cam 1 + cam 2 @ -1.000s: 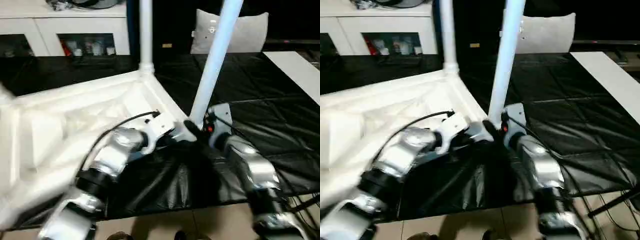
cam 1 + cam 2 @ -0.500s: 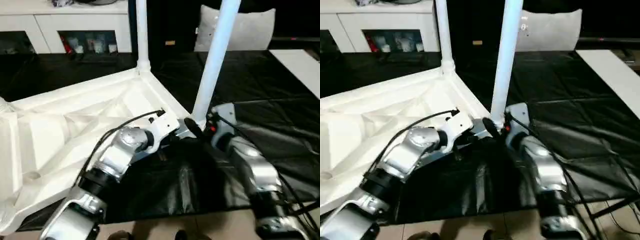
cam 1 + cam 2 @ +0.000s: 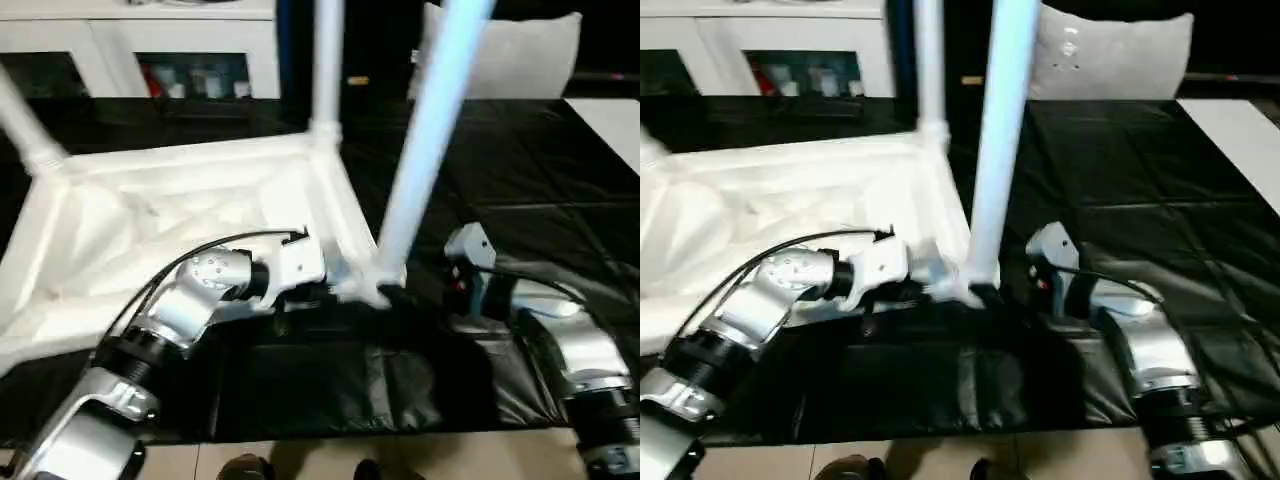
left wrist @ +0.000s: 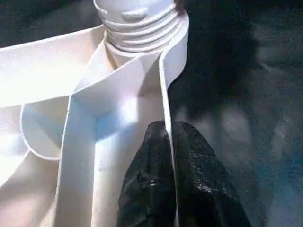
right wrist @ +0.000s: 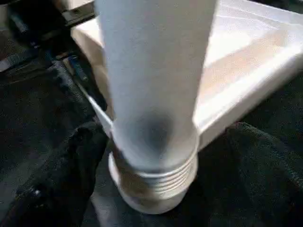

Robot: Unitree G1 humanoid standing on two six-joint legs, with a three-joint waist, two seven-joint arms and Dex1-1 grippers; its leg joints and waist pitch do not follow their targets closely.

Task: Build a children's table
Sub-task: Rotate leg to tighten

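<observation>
your black-covered work table (image 3: 560,180) carrying the upturned white table top (image 3: 180,200), three legs upright in its corner sockets, nearest leg (image 3: 425,150) beside your right gripper (image 5: 142,142) spread wide around it, your left gripper (image 4: 168,156) clenched on the top's rim

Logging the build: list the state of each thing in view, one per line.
Tabletop: upside down, ribs up.
Near leg: upright in corner socket, threads showing.
Far leg: upright in its corner.
Left gripper: shut on tabletop's edge.
Right gripper: open around near leg.
</observation>
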